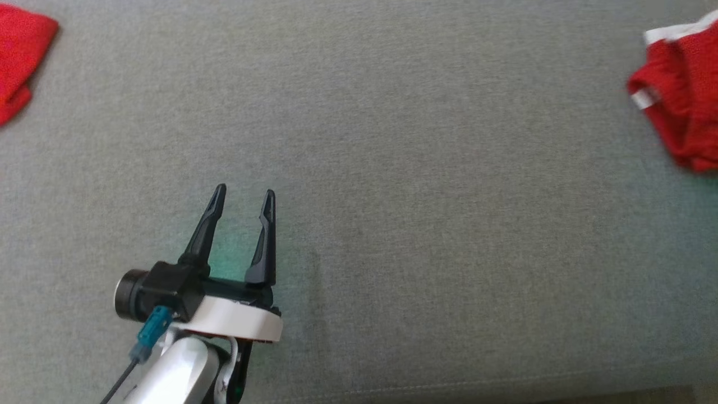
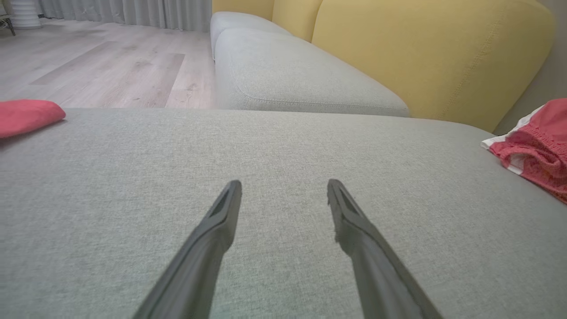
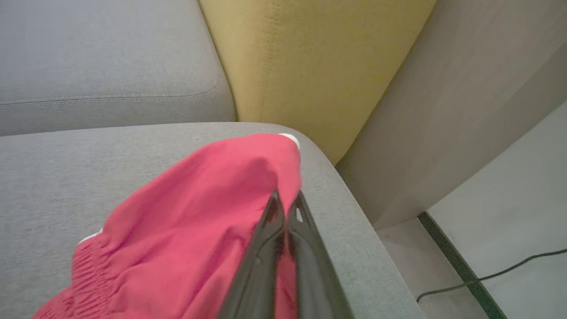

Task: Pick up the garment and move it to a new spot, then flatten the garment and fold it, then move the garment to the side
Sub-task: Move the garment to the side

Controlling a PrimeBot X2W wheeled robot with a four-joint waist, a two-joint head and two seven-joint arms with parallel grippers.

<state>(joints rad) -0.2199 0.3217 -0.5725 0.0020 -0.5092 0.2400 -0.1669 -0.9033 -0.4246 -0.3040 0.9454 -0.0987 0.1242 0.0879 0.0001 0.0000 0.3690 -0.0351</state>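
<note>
A grey cushion [image 1: 420, 224] separates a red cloth [image 1: 17, 62], far left, from the garment [image 3: 199, 230] at its right corner, by the yellow backrest [image 3: 310, 57]. The right gripper [image 3: 287, 199] pinches the garment, which stretches from corner to waistband. The left gripper [image 1: 245, 191] is spread.

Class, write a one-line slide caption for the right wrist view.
The right end effector shut on the red garment at a corner of the grey cushion.

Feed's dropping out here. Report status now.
Left gripper jaws open, empty, over cushion. Right gripper jaws shut on garment near cushion's right edge. Second red cloth far left, out of the way.
</note>
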